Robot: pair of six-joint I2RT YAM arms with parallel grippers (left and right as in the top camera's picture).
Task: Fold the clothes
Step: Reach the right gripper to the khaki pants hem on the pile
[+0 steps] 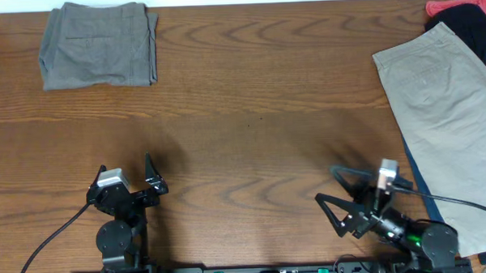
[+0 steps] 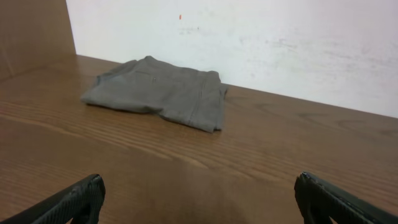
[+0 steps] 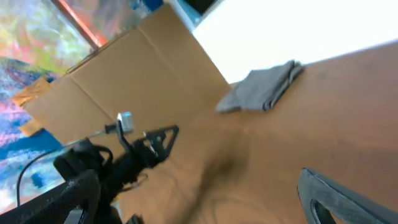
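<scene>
1. The pale khaki shorts lie spread flat beyond the right tool and to its outer side. Their outer side is cut off by the edge of the overhead view.
2. Only a thin strip of navy cloth shows from under the khaki shorts, just beside the right tool; what garment it is cannot be told.
3. A black garment and a red one are seen only in part at the far corner of the worktop, well beyond the right tool. The black one touches the top of the khaki shorts.
4. A folded grey-green garment rests well ahead of the left tool, close to the worktop's far edge.
5. The right wrist view is tilted and blurred. A cardboard panel can be made out in it behind the left arm.
6. Both tools are released, with fingers spread wide and nothing between them. Each hangs over bare wood, apart from all the clothes.
</scene>
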